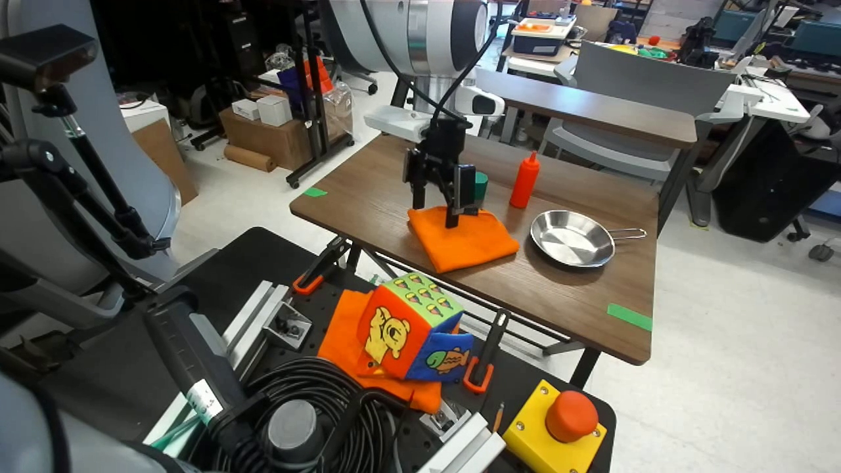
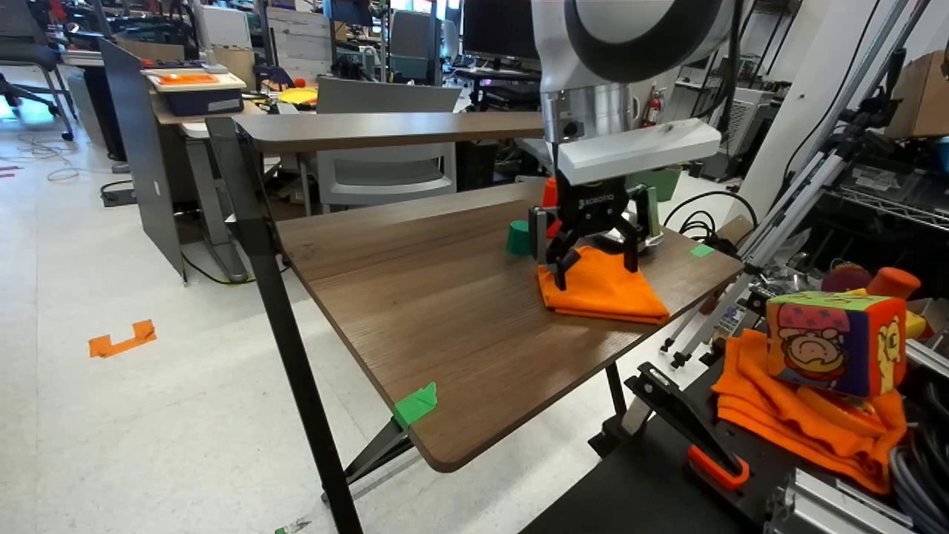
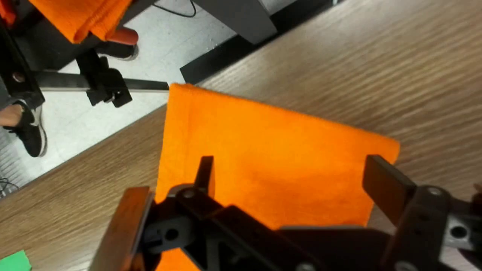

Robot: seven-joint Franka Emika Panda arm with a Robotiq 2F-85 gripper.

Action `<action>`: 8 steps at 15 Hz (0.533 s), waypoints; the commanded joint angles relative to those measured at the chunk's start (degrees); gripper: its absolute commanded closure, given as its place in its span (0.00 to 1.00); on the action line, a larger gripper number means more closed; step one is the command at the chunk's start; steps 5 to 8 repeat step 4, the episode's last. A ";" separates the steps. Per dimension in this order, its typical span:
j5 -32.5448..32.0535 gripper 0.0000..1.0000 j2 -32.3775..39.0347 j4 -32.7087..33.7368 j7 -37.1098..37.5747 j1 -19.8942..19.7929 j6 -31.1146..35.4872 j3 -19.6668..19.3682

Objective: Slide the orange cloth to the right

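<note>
The orange cloth (image 3: 263, 150) lies beneath the fingers (image 3: 388, 188) — spread apart.

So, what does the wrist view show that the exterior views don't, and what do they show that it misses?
Only the wrist view: a black shoe with a white-edged sole.

Only the exterior views, both of them: a red-orange squeeze bottle, a small green cup, a round silver metal pan and a multicoloured cartoon-print cube.

Shared: the flat bright-orange fabric cloth, the black tool with fingers apart, the brown wood-grain tabletop and green tape.
</note>
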 commanded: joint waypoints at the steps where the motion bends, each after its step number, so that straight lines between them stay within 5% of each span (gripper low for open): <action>1: 7.16 0.00 -8.70 -8.15 -11.70 -5.13 -5.25 4.15; 4: 13.00 0.00 -12.63 -10.95 -19.56 -8.20 -12.82 4.61; 8: 13.00 0.00 -12.63 -10.95 -19.56 -8.20 -12.82 4.61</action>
